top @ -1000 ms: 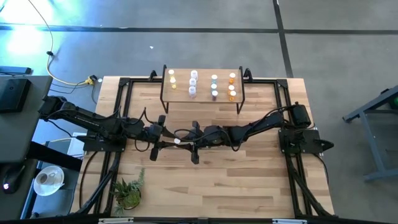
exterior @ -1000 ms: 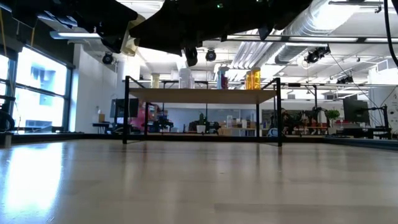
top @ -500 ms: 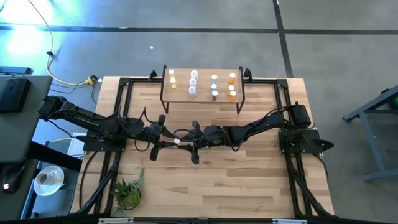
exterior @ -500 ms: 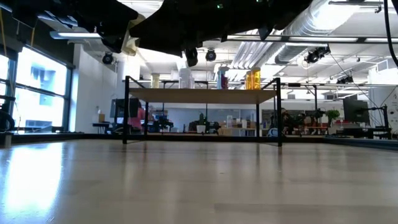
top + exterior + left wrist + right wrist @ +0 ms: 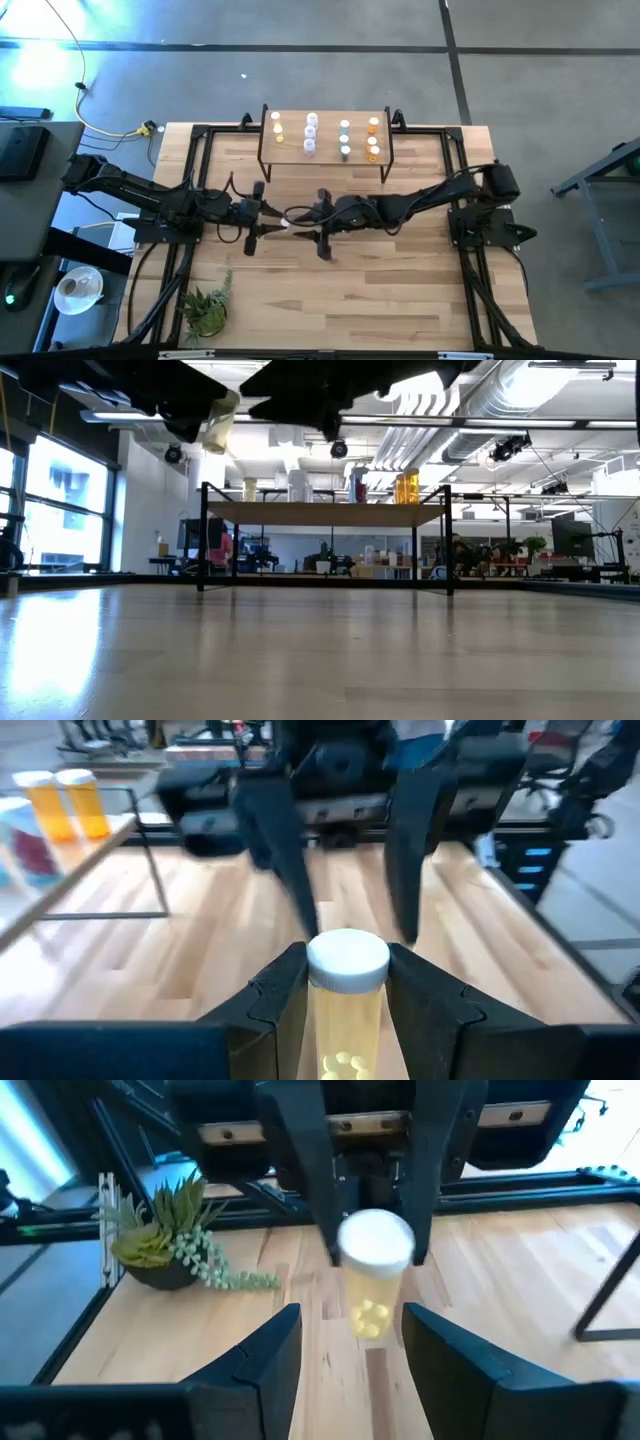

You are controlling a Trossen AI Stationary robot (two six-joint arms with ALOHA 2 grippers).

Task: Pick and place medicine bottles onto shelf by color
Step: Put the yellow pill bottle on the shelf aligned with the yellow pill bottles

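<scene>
**Item: yellow medicine bottle [image 5: 347, 1010], white cap, pills visible inside.** Location: in mid-air over the middle of the table [image 5: 400, 290], clamped between the fingers of the left gripper [image 5: 347, 982]. The low view shows it tilted, well above the board.

**Item: right gripper [image 5: 350, 1342].** State: fingers spread, nothing between them, directly facing the bottle from the opposite side. You see clear gaps on both sides of the cap in the right wrist view.

**Item: shelf [image 5: 325, 150].** Location: far edge of the table, carrying other bottles in four colour columns; the yellowish ones [image 5: 277, 127] stand at its left end.

**Hazards, as you judge them:**
- The two grippers sit nose to nose. If either arm swings toward the shelf without backing off first, fingers may clash and knock the bottle loose.
- The left grip catches the bottle just under the cap; a jolt may let it pivot or slide out and roll away.
- A tilted bottle set down on the shelf may topple and fell its neighbours.
- Placement in the wrong column spoils the colour sort.
</scene>
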